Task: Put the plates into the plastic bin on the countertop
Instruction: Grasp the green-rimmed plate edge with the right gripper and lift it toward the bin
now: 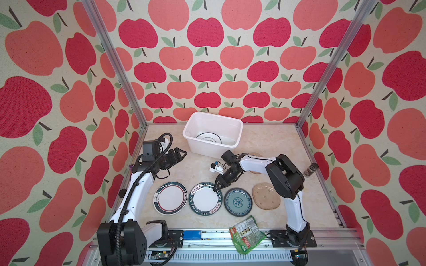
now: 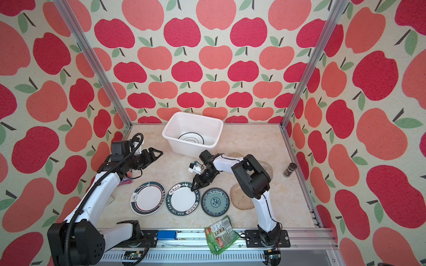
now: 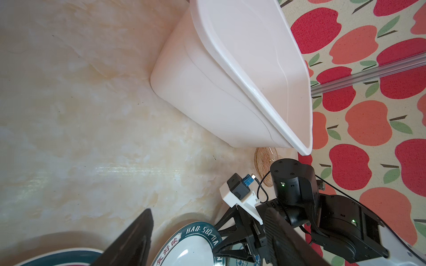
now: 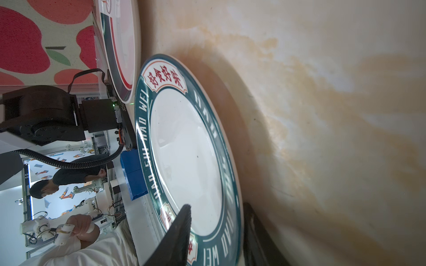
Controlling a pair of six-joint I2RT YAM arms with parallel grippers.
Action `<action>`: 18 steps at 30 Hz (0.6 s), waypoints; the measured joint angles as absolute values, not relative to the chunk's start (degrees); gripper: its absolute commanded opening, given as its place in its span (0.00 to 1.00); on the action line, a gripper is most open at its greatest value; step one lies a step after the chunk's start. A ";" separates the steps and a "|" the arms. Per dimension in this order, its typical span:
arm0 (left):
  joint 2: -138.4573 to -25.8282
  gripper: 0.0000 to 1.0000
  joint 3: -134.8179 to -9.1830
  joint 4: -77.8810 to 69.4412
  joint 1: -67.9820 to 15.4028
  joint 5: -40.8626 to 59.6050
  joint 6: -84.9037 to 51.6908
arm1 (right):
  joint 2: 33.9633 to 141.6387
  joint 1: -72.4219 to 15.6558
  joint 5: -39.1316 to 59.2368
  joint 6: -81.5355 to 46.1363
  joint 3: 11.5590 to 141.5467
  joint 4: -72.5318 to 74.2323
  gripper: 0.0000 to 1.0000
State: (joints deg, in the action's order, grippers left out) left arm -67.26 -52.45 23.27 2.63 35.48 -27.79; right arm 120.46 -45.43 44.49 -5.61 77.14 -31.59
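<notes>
Plastic bin (image 1: 207, 148) stands on the tabletop (image 1: 272, 142) close to the back wall, upright, mouth open. One white plate with a dark ring (image 1: 208, 138) lies flat on the bin's floor, seen in both top views. Out from the bin, toward the arm bases, four plates lie flat in a row on the tabletop. The white plate with red and dark bands (image 1: 170, 198) is farthest to the bin's left. Next come the HAO SHI HAO WEI plate (image 1: 205, 200) and the teal patterned plate (image 1: 238, 202). The amber glass plate (image 1: 266, 195) is off to the bin's right. More amber glass (image 2: 268, 170) shows just right of the bin, mostly hidden behind the right arm. Right pincer (image 1: 216, 187) is down at the HAO SHI HAO WEI plate's edge on the side facing the bin. In the right wrist view one finger (image 4: 179, 235) sits over the plate's inner face and the other lies outside the rim. The jaws are astride the rim; cannot tell whether they pinch it. Left pincer (image 1: 182, 153) hangs just left of the bin, jaws spread, holding nothing. Green snack packet (image 1: 246, 233) lies on the front rail, well apart from the bin. A small dark jar (image 1: 310, 169) stands far to the bin's right.
</notes>
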 measured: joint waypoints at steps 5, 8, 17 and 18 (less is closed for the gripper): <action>-67.75 0.78 -52.45 22.81 3.05 35.53 -27.79 | 120.90 -45.43 44.77 -5.58 77.25 -31.53 0.29; -68.05 0.79 -52.45 22.41 3.44 35.66 -27.77 | 121.10 -45.43 44.82 -5.78 77.25 -31.53 0.22; -69.45 0.79 -52.45 21.06 4.29 36.16 -28.01 | 121.21 -45.50 44.75 -6.72 77.25 -30.92 0.09; -69.47 0.79 -52.45 20.75 4.40 36.36 -28.25 | 121.21 -45.47 44.84 -6.92 77.25 -30.92 0.09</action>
State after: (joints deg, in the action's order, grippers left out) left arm -69.47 -52.45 20.75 4.40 36.36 -28.25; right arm 121.21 -45.47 44.84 -6.92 77.25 -30.92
